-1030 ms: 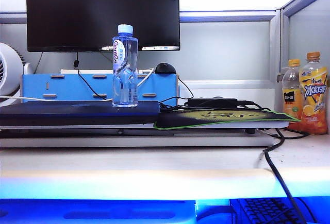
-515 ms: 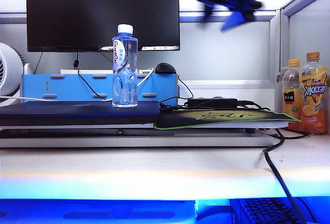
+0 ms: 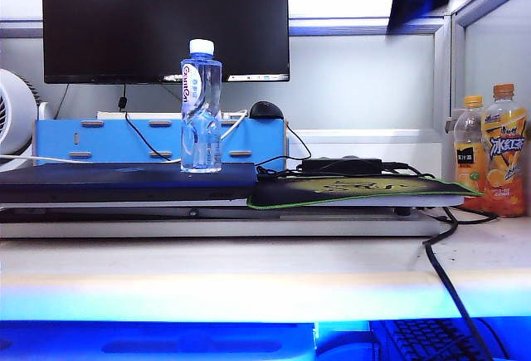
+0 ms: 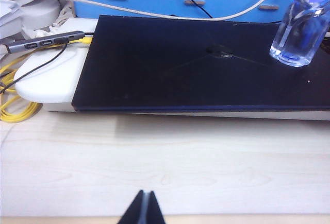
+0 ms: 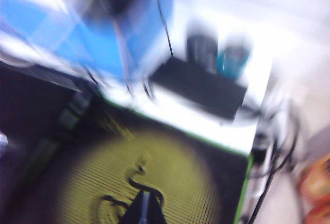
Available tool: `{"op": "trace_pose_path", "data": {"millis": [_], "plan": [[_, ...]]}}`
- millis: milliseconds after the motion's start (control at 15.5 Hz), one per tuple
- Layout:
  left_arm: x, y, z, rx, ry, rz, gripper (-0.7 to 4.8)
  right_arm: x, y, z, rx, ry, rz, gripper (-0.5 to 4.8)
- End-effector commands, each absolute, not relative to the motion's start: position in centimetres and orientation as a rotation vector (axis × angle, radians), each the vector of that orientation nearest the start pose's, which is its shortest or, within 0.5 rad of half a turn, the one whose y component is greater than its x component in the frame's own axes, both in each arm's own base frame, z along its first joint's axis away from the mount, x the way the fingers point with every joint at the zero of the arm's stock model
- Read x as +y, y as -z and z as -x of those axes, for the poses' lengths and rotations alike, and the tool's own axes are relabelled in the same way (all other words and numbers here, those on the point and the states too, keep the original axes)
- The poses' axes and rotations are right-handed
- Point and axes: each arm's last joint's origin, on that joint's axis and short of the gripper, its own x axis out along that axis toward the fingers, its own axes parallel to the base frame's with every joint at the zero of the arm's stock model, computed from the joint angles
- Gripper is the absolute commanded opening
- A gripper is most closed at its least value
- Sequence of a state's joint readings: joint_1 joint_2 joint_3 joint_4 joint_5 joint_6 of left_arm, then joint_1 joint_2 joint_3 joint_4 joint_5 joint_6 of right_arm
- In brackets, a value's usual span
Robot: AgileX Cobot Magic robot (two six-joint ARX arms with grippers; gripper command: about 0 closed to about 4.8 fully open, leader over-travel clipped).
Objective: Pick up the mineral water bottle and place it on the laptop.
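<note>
The clear plastic mineral water bottle (image 3: pixel 201 105) with its white cap, pinched waist and white-blue-purple label stands upright on the wide, flat dark navy-black laptop (image 3: pixel 124 182), near that slab's right end in the exterior view, with nothing gripping it. The left gripper (image 4: pixel 143 208) hangs low over the pale wooden surface (image 4: pixel 165 162) with its two dark jaws pressed together and nothing between them; the laptop's near edge lies ahead of the jaws, and the bottle's base (image 4: pixel 296 38) sits on the lid further ahead and off to one side, well apart from them. Beside the laptop on the other side lie a white flat block (image 4: pixel 49 77) with a grey USB hub (image 4: pixel 44 39) on it and loose yellow cable (image 4: pixel 13 98). The right gripper (image 5: pixel 143 209) is a blurred dark shape high at the upper right of the exterior view, well apart from the bottle; its wrist view is smeared, yet the jaws show as one closed dark tip, holding nothing. Below and ahead of those jaws spreads the green-edged black mouse pad (image 5: pixel 154 172) with its yellow round design, and beyond it a black power brick (image 5: pixel 198 87). Two orange-capped yellow-orange drink bottles (image 3: pixel 494 149) stand at the surface's far right, and behind the laptop rises the big black monitor (image 3: pixel 166 21).
</note>
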State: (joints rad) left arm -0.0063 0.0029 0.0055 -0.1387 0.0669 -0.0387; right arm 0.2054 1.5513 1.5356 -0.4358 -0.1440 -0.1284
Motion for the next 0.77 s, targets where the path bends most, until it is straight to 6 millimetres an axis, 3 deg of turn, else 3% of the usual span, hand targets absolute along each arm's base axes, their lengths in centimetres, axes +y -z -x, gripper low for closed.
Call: {"op": "trace_pose_path", "data": {"millis": [64,129,193,386,515,772], "plan": [[-0.3,-15.3,-9.6,0.130,0.073,0.041,-0.02,6.2,-40.9,-28.0,0.317,-0.343,0.121,-0.01],[-0.3,-15.3,-9.6,0.129,0.073,0.041,-0.02,4.6,-40.9,-23.8,0.275,-0.271,0.111,-0.01],[-0.3,-15.3,-9.6,0.129,0.073,0.041,-0.02,4.0,-40.0,-22.1,0.269,-0.255,0.089,-0.01],[-0.3,-15.3,-9.6,0.129,0.073,0.041,-0.02,3.0,-35.4,-18.1,0.233,-0.221,0.058,-0.01],[-0.3,-15.3,-9.6,0.129,0.073,0.041,-0.02,2.4,-30.6,-14.6,0.162,-0.196,-0.058,-0.01],[-0.3,-15.3,-9.6,0.129,0.073,0.041,-0.02,1.6,-28.6,-10.9,0.232,-0.142,0.031,-0.01]]}}
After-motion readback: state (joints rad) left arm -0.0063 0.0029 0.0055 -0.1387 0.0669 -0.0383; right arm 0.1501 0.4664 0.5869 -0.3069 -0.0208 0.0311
